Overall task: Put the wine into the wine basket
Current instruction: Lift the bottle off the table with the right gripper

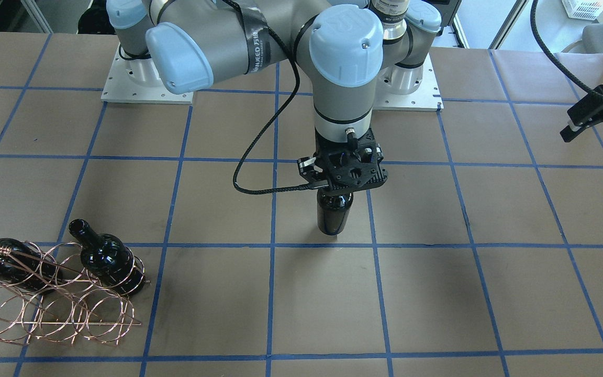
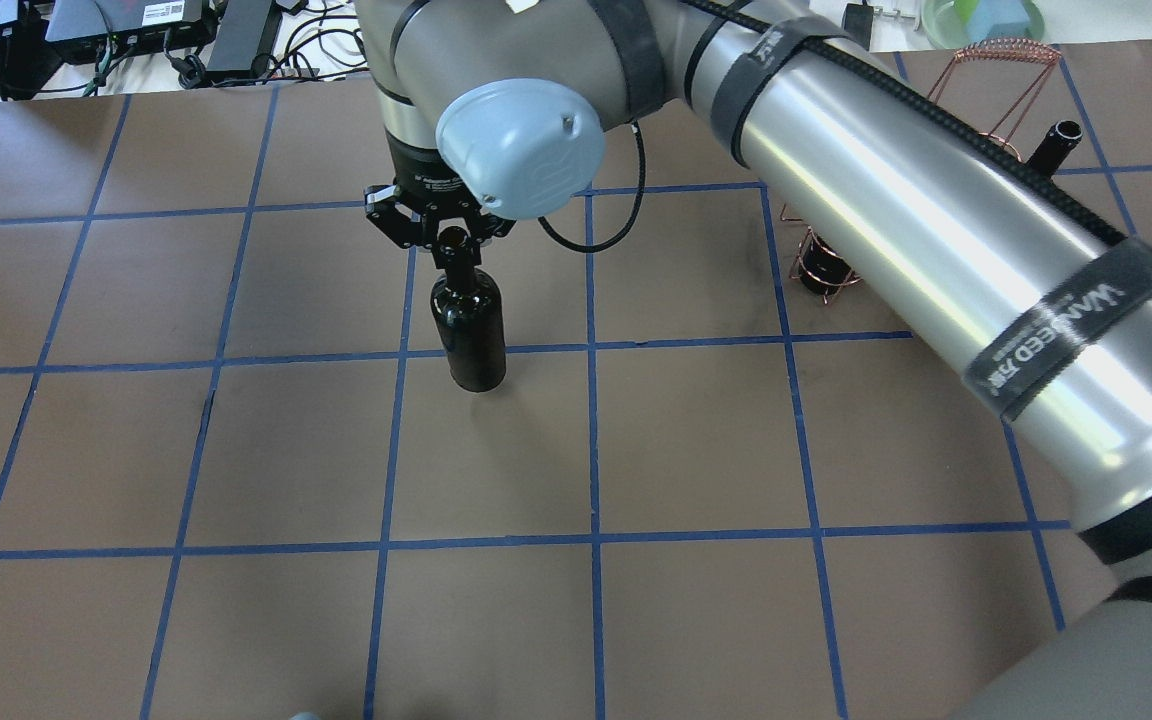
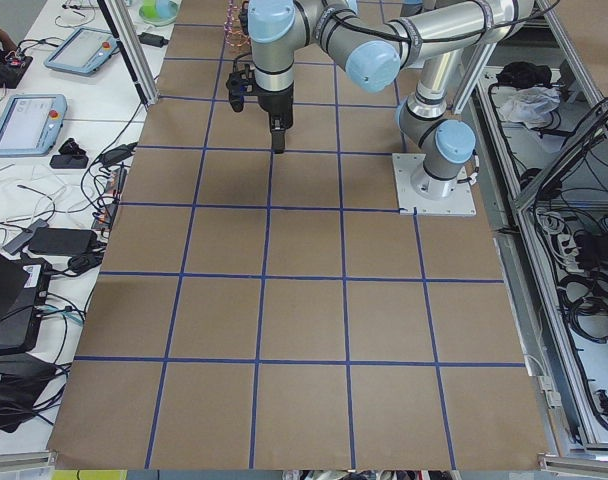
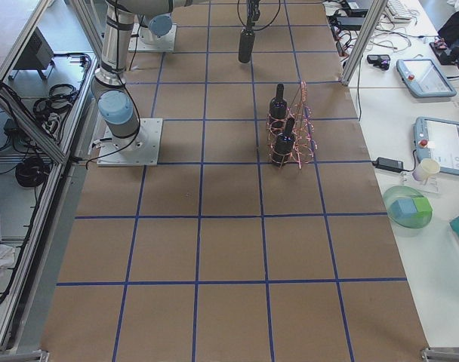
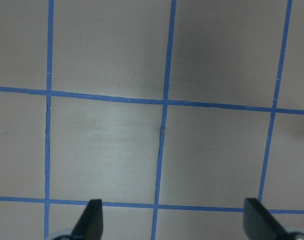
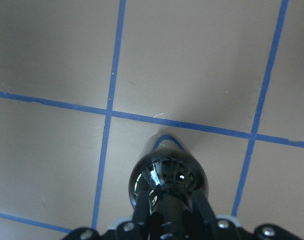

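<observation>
Nearest the operators' side of the table [image 1: 322, 314], toward the robot's right, stands the wine basket [image 1: 55, 314] — a copper wire rack of stacked hoops with a coiled handle; two stored bottles [image 1: 107, 259] lie tilted in its upper hoops, necks raised toward the robot.

Further in, near the middle of the table and well apart from the basket, the wine bottle [image 1: 334, 212] is upright, close by a crossing of the blue tape lines; the right gripper [image 1: 341, 180] comes straight down over it, and its fingers [image 6: 142, 202] are clamped on the narrow neck; the wrist view shows them pressed to either side of the glass, the bottle's shoulder bulging below; whether the base rests on the brown paper or hangs just above it, I cannot tell.

Off at the table's edge on the robot's left, the left gripper [image 5: 174, 225] hovers over the paper, its fingertips [image 5: 93, 220] spread wide apart — only the taped grid shows between them.

Farthest back, the arms rise from pale mounting plates [image 1: 115, 91] at the table's rear edge.
</observation>
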